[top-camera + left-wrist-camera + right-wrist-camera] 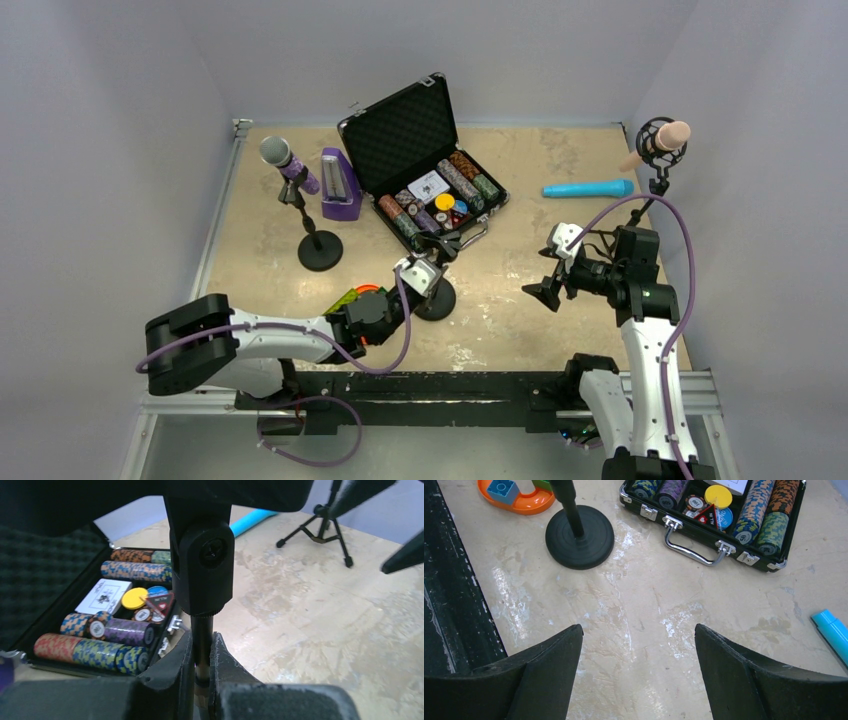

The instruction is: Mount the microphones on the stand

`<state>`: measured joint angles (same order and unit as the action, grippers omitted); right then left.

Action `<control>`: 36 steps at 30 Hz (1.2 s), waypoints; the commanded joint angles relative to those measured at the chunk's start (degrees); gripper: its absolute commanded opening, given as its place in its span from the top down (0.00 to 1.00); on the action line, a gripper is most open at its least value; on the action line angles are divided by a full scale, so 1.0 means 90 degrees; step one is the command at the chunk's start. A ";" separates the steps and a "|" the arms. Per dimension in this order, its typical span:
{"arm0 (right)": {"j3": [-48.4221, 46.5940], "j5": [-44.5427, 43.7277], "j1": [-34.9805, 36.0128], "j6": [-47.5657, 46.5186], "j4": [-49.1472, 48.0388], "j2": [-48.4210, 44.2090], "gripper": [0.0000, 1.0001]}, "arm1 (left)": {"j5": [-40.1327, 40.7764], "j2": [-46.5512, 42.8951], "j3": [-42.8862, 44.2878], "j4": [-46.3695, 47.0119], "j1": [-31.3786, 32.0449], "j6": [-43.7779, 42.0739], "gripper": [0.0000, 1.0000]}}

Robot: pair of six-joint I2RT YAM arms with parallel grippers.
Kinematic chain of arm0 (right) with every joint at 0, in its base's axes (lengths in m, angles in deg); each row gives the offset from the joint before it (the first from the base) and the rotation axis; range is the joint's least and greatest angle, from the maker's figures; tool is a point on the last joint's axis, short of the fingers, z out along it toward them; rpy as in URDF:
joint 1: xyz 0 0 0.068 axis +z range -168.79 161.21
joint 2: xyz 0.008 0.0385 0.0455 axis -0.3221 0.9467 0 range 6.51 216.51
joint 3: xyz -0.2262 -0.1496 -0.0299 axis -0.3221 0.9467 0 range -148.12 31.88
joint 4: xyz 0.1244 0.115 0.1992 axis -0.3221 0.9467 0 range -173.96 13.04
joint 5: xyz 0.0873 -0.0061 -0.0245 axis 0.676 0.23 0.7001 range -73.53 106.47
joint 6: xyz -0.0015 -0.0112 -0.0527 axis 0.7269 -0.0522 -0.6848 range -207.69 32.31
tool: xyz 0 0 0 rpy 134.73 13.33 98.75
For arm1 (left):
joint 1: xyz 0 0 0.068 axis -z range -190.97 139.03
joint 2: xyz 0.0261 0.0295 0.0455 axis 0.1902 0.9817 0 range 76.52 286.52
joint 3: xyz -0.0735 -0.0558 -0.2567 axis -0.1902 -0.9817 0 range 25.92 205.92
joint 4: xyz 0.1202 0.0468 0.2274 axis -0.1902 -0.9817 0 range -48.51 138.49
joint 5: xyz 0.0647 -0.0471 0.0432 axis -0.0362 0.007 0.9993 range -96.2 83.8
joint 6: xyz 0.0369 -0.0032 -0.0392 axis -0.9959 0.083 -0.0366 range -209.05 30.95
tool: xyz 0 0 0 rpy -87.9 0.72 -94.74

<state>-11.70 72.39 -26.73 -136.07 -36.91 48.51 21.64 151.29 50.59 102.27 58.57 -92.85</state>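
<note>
stand point(580, 540) steadying is proceeding: left fingers point(172, 672) are clamping its pole point(202, 640). right fingers point(544, 675), hanging wide, are likely going next for the blue microphone point(588, 188).

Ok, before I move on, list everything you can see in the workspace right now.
purple microphone: one, glittery purple with a silver head, clipped in the far-left stand
pink microphone: one, pale pink, in the mount at far right
cyan microphone: one, bright cyan, lying flat right of the chip case
round-base stands: two, black; the far-left stand, and the centre stand, which holds no microphone
tripod stand: one, black, far right
metronome-shaped box: one, purple, beside the far-left stand
chip case: one, black, open, far centre, with chips and cards inside
toy: one, orange with blue and green pieces, by the centre stand's base
left gripper: shut on the centre stand's pole
right gripper: open, holding nothing
</note>
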 commanded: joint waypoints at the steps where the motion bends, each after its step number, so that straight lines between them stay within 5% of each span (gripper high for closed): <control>1: 0.0022 -0.0022 -0.0030 0.0092 -0.0179 0.0044 0.15 | 0.0679 0.0066 0.0024 0.0741 -0.0260 -0.0032 1.00; 10: 0.0037 -0.0027 -0.0034 0.0120 -0.0207 0.0068 0.15 | 0.0906 0.0383 0.0257 0.0474 -0.0412 0.0685 0.97; 21: 0.0044 -0.0092 -0.0035 0.0158 -0.0240 0.0048 0.15 | 0.0216 -0.1008 -0.0065 -0.1176 -0.0412 0.1548 0.26; 28: -0.0123 -0.0149 -0.0027 0.0062 -0.0192 0.0107 0.15 | -0.1107 -0.3261 -0.0196 -0.4074 -0.0421 0.2101 0.10; 36: -0.1447 -0.0128 0.0013 -0.1262 0.1367 0.2019 0.03 | -0.0894 -0.5165 0.1355 -0.8677 -0.0515 0.1442 0.00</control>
<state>-15.96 71.41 -26.73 -138.74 -34.33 57.65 13.05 108.82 53.65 47.63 54.75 -76.39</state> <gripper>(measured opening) 0.954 0.992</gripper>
